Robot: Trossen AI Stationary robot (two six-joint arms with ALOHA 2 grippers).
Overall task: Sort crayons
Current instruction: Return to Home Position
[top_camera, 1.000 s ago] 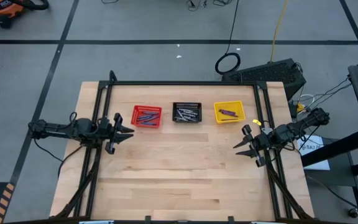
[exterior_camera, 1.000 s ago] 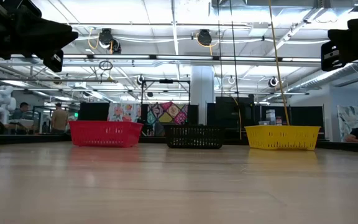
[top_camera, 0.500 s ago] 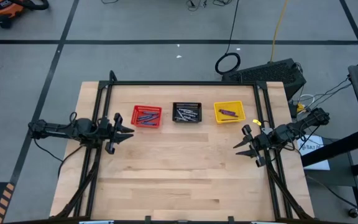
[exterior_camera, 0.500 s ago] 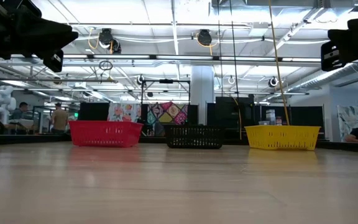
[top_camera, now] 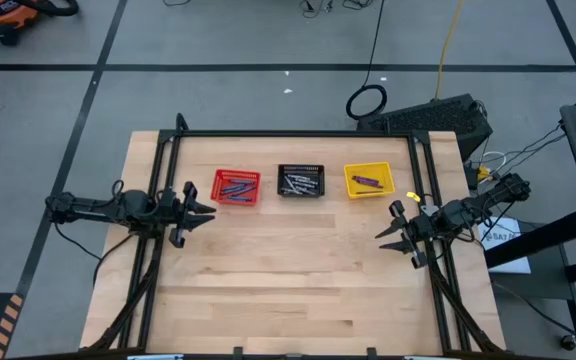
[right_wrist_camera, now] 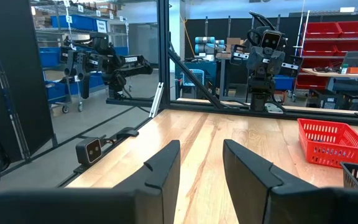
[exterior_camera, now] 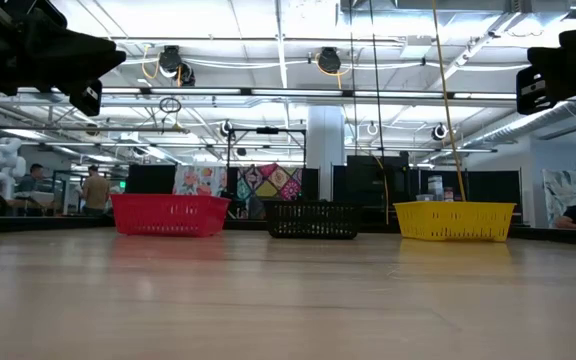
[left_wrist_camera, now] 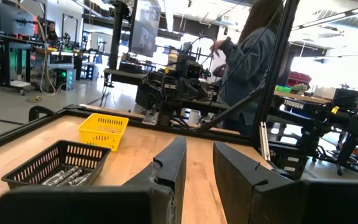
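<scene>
Across the wooden table (top_camera: 288,290), the left gripper (top_camera: 210,214) hangs by the left edge and the right gripper (top_camera: 384,238) by the right edge, each with fingers spread. Along the far side stand a red basket (top_camera: 217,187) with blue crayons (top_camera: 238,186), a black basket (top_camera: 300,167) with grey crayons (top_camera: 299,183), and a yellow basket (top_camera: 350,180) with a purple crayon (top_camera: 366,180).

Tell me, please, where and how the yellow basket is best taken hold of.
Probably pinch the yellow basket by its thin wall facing the table front, one finger inside and one outside, coming straight down with the open right tool, which waits nearest. The basket stands upright and open-topped, and the purple crayon inside lies mid-floor, clear of that wall.
</scene>
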